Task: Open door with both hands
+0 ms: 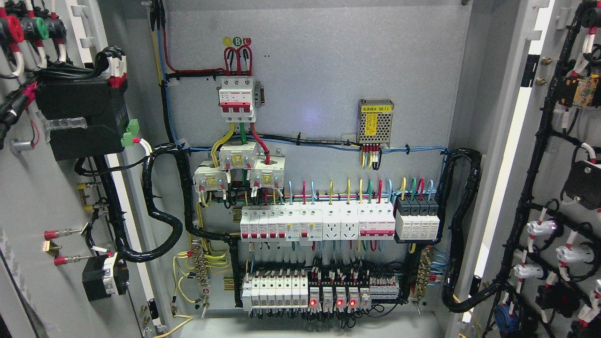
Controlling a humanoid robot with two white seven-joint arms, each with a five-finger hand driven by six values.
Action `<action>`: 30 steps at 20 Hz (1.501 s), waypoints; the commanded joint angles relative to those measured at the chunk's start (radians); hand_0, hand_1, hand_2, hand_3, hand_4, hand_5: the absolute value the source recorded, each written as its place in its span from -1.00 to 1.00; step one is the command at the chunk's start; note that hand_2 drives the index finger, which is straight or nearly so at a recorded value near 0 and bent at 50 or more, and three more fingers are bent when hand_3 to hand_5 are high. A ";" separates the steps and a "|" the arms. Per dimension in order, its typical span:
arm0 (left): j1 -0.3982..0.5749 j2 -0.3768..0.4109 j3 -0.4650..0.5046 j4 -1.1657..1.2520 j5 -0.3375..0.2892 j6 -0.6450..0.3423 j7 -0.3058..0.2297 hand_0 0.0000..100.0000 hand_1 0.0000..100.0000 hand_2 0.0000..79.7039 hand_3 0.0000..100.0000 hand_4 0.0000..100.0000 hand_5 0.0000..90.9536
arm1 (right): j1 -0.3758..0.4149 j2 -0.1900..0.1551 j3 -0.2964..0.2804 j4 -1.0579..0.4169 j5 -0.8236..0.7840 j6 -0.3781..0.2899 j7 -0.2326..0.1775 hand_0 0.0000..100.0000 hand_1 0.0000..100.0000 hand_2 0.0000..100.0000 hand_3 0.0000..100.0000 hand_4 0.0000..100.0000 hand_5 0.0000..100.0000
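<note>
The grey electrical cabinet stands open. Its left door (33, 197) is swung out at the picture's left, showing its inner face with a black box (80, 119) and wiring. Its right door (570, 141) is swung out at the right, with black cable looms and white lamp backs (540, 229). The back panel (328, 61) is fully in sight. Neither of my hands nor arms shows in the head view.
On the back panel sit a red-and-white main breaker (237, 98), a small metal power supply (375, 121), rows of white breakers (319, 223) and lower relays with red lights (331, 296). Black conduit (162, 211) loops from the cabinet to each door.
</note>
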 commanded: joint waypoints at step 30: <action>0.070 0.257 -0.159 -0.912 0.002 -0.419 0.004 -1.00 -1.00 -1.00 -1.00 -1.00 -1.00 | 0.544 -0.223 -0.338 -0.464 -0.001 -0.352 -0.556 -0.62 -1.00 -1.00 -1.00 -1.00 -1.00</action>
